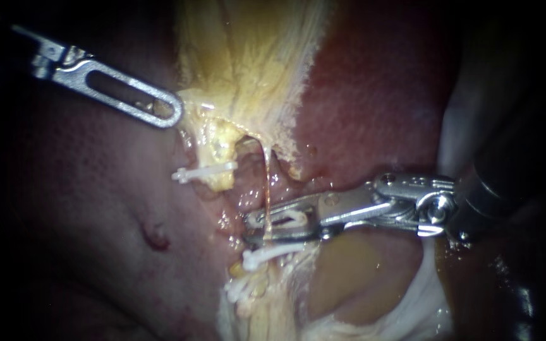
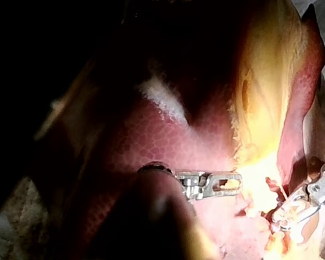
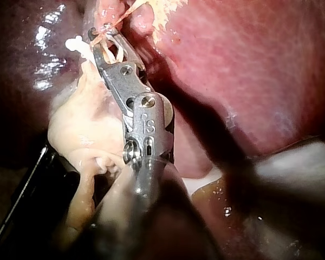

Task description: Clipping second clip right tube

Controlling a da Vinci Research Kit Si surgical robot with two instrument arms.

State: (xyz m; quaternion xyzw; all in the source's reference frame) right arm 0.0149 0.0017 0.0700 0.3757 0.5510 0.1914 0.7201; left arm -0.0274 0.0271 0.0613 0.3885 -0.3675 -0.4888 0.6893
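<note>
The right instrument (image 1: 251, 227) lies across the liver (image 1: 374, 95), and its jaws straddle the right tube (image 1: 265, 180), a thin pale strand that drops from the yellow tissue (image 1: 248, 69) straight into them. A white loaded clip (image 1: 293, 220) sits between the jaws, touched by both, with only a narrow gap left. The right wrist view shows its white legs inside the tip of the right instrument (image 3: 97, 38) as well. Whether the clip has latched cannot be told.

Just beneath the jaws a seated clip (image 1: 266, 256) crosses the same tube, so one clip is on and the second looks placed but not yet released. Another white clip, the low clip (image 1: 240, 290), lies further down, and the left-side clip (image 1: 203, 172) sits on the neighbouring tube.

The left instrument (image 1: 173, 113) has its jaws together on the edge of the yellow tissue (in the left wrist view, yellow shows through the jaw's window), holding it taut.

What seems left is the full squeeze, then opening the jaws and backing off without disturbing the seated clip
</note>
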